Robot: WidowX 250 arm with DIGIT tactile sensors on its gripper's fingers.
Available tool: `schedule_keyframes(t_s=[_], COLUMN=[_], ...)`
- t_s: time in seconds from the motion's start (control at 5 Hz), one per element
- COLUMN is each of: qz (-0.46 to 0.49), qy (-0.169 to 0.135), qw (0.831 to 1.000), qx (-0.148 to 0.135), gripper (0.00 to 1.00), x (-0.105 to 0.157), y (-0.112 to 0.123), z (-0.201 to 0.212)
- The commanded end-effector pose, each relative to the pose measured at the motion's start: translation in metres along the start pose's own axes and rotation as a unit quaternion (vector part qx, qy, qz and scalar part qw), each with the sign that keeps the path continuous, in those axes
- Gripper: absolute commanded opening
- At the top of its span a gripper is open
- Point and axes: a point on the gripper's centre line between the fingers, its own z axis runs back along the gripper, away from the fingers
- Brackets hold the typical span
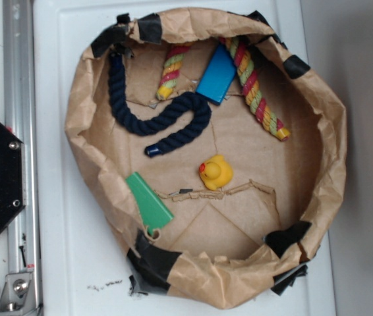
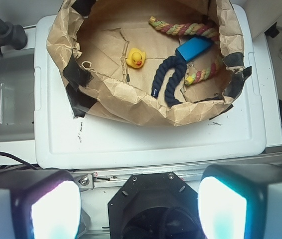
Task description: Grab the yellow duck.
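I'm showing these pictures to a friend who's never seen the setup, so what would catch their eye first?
Probably the crumpled brown paper basin patched with black tape, filling the white lid. Inside, the yellow duck sits near the middle, with a dark blue rope curled behind it, a striped rope and a blue block at the far side, and a green wedge leaning on the wall. In the wrist view, the claw frames the bottom, its pads wide apart.
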Motion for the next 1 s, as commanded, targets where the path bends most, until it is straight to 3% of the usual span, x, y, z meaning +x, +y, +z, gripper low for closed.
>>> schedule_keyframes(t_s=[0.0,0.2,0.4,0.6,0.8], qz=[0.0,-0.061,-0.178,-0.189,-0.22], qy=[0.0,-0.024,-0.057,-0.138,-0.115], qw=[1.0,0.998,0.98,0.97,0.969], qx=[0.0,0.006,-0.066,-0.067,-0.008], gripper=[1.0,1.0,1.0,1.0,1.0], x=[0.0,0.048,0.088,0.115,0.13], y=[0.0,0.025,0.031,0.043,0.052], z=[0.0,-0.026,-0.057,-0.087,-0.123])
